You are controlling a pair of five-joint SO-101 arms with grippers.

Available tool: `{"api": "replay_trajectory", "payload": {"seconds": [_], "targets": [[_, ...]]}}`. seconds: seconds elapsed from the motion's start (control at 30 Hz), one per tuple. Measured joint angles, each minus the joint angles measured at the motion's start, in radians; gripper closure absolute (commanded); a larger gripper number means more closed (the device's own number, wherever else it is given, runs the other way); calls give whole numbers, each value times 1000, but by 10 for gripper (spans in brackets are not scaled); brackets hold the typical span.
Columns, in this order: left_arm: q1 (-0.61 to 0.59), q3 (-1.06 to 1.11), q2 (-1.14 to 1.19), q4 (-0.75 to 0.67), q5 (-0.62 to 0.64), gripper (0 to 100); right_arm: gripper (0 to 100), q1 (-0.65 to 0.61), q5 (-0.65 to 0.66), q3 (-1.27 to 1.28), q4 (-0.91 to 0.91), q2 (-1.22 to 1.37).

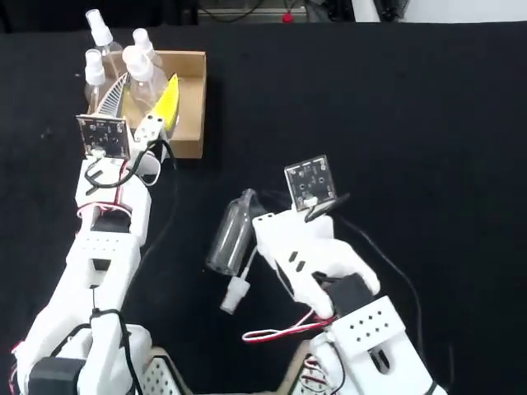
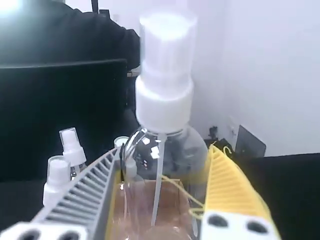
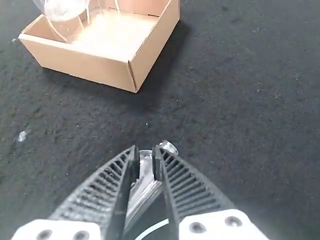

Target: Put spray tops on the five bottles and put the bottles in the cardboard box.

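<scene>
In the high view the left gripper point(image 1: 142, 97) hangs over the brown cardboard box point(image 1: 193, 99), clamped on a clear plastic bottle with a white spray top point(image 1: 140, 70). Three other capped bottles point(image 1: 96, 51) stand close by. The right gripper point(image 1: 254, 210) is shut empty above an uncapped clear plastic bottle point(image 1: 229, 239) lying on the black table point(image 1: 412, 123), with a loose white spray top point(image 1: 235, 296) near its base. The left wrist view shows the capped bottle point(image 2: 167, 125) upright between the grey and yellow fingers point(image 2: 90, 185). In the right wrist view the nearly closed fingers point(image 3: 185, 180) are empty, with the uncapped bottle beyond them.

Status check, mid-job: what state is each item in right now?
Held bottle: capped, left gripper shut on it, at the cardboard box.
Three other bottles: capped, upright in box.
Last bottle: uncapped, lying on table, not held.
Spray top: loose on table.
</scene>
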Motion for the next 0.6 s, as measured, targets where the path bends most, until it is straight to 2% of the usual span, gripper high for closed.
{"api": "replay_trajectory", "payload": {"seconds": [0.2,0.43,0.6], "targets": [[0,0,18,0,0,815,946,0,0,0,0,0],[25,-100,195,0,0,815,946,0,0,0,0,0],[29,-137,241,0,0,815,946,0,0,0,0,0]]}}
